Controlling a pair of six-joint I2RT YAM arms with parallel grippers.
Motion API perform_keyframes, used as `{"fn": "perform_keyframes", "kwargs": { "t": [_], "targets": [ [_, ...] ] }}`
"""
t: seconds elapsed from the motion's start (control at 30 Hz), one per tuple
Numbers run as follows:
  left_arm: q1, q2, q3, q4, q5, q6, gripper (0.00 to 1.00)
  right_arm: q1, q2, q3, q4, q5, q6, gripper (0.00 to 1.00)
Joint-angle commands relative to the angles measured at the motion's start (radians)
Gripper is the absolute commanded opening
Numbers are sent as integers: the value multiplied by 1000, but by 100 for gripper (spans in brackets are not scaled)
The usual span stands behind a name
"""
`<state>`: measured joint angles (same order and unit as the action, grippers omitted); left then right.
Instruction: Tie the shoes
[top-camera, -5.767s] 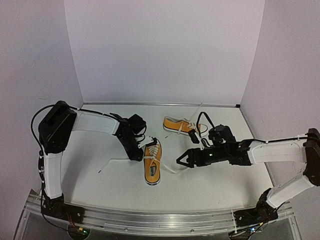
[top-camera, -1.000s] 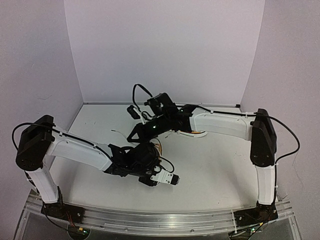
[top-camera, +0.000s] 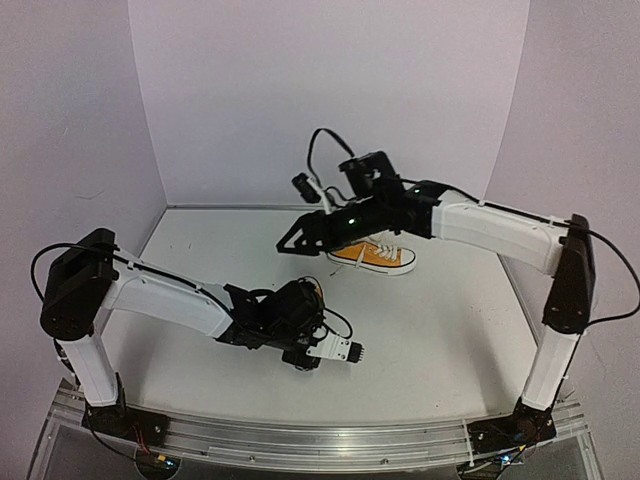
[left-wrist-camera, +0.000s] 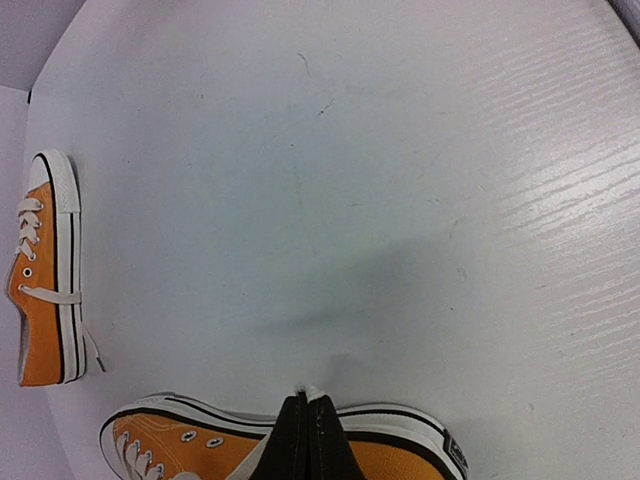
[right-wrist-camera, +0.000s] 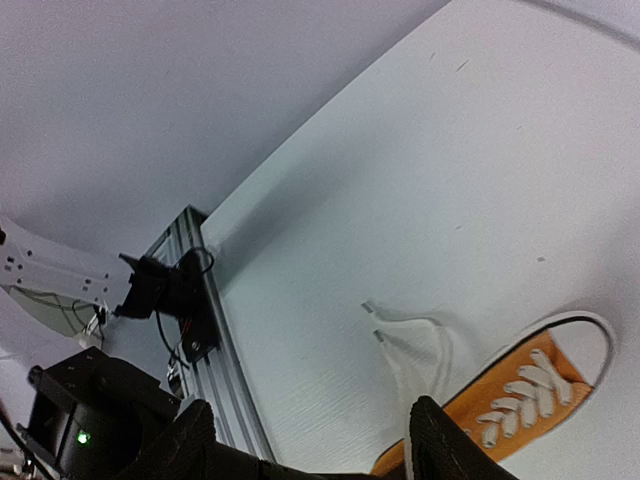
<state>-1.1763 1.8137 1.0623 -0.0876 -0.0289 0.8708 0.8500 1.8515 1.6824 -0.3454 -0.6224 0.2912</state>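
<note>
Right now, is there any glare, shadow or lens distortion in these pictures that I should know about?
Left wrist view: glare whitens the table on the right, a soft grey shadow lies mid-frame, and the wide lens bends the table's edge. Right wrist view: strongly tilted; the right tool is dark at the bottom, one shoe is blurred. Top view: even, soft light, no glare.

Shoes (left-wrist-camera: 45, 330) orange canvas, white rubber soles; table (left-wrist-camera: 400, 150) matt white, grained.
</note>
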Motion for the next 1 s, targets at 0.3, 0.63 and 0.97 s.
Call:
{"fn": "perform_keyframes", "kwargs": {
  "t": [0.3,0.63,0.97],
  "targets": [
    [244,59,170,-49,371,-472,0,-61,-419,-431,175,208,-77,53],
    [355,124,225,-5,576,-701,0,23,-479,-570,221,318,-220,43],
    [357,40,180,-71,535,-662,0,25,-444,-622,231,324,-179,37]
  ]
}}
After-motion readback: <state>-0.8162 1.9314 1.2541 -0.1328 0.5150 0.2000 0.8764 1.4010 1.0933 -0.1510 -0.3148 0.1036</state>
